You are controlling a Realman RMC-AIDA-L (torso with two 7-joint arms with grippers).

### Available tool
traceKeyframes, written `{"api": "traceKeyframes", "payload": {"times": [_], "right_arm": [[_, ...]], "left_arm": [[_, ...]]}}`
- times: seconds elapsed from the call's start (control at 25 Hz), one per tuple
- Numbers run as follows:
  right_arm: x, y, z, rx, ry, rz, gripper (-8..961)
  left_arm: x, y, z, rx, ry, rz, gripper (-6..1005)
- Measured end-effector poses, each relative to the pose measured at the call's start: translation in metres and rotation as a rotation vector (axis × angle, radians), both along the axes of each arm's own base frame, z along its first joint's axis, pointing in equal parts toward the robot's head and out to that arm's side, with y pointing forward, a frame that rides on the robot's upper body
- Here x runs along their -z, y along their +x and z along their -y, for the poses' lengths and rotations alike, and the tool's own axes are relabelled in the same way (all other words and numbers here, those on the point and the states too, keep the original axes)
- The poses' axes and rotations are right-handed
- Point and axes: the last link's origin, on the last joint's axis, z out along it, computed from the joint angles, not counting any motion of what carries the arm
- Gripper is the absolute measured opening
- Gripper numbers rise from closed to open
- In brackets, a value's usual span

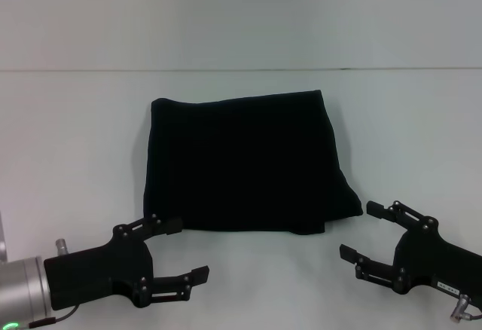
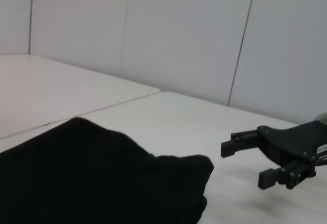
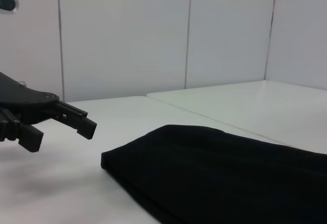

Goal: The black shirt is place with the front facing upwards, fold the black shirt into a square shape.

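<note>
A: Start nearest the robot. What are the arms doing?

B: Both sit low at the near edge. The left hand [image 1: 178, 253] has its fingers spread wide with nothing between them, just off the near left corner of the cloth. The right hand [image 1: 363, 232] is the same, wide and empty, just beside the near right corner.

A: And the black shirt [image 1: 245, 166]?

B: It lies flat on the white surface [image 1: 75, 134], between and just beyond the two hands, already folded into a compact, roughly square block. No lettering or label shows.

A: So what could go wrong?

B: The near right corner bulges a little and the layers there look loosely stacked. If the right hand drifts inward it could snag that lip and drag the top layer open. The same goes on the left if that hand sweeps across the near edge.

A: Anything farther out?

B: The far edge runs slightly slanted, so the block is not perfectly squared. Any tug to tidy it risks sliding the whole stack on the smooth surface, I'd guess.
</note>
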Motion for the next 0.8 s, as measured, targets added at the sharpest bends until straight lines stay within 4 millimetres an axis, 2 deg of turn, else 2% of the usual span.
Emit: {"api": "traceKeyframes", "payload": {"times": [0.8], "right_arm": [[-0.0020, -0.0021, -0.0004, -0.005, 0.007, -0.019, 885]], "left_arm": [[-0.0024, 0.0028, -0.0026, 0.004, 0.013, 0.017, 934]]}}
